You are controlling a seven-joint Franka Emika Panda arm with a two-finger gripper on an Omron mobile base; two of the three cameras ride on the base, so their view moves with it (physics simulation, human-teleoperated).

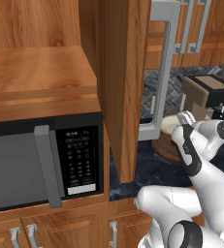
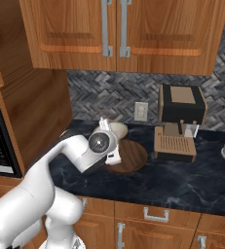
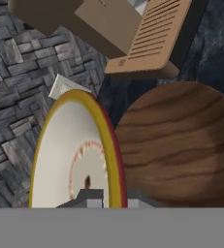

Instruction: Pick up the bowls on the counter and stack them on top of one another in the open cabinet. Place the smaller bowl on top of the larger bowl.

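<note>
Pincer (image 3: 108,197) clamped on the rim of the small cream-white round bowl (image 3: 72,155); in the hand view one fingertip sits inside the pale wall, the other outside, against the yellow-and-red edge. So the smaller bowl is already gripped, but whether it's off the counter I can't tell.

Left to right in the right base view: open warm-brown wooden cabinet (image 1: 36,72) with the tall door (image 1: 123,87) at far left above the microwave (image 1: 40,164); then the hand and the cream bowl (image 2: 118,129); then the wide dark brown wooden bowl (image 2: 131,156) just right of the hand, flat on the dark marbled stone counter (image 2: 172,182); the coffee machine (image 2: 179,121) is further right.

Judgement: order looks fine, since the cream bowl can be stacked in the wooden bowl on the counter first. Next move calls for bringing the cream one over the wooden bowl, then setting it down inside.
</note>
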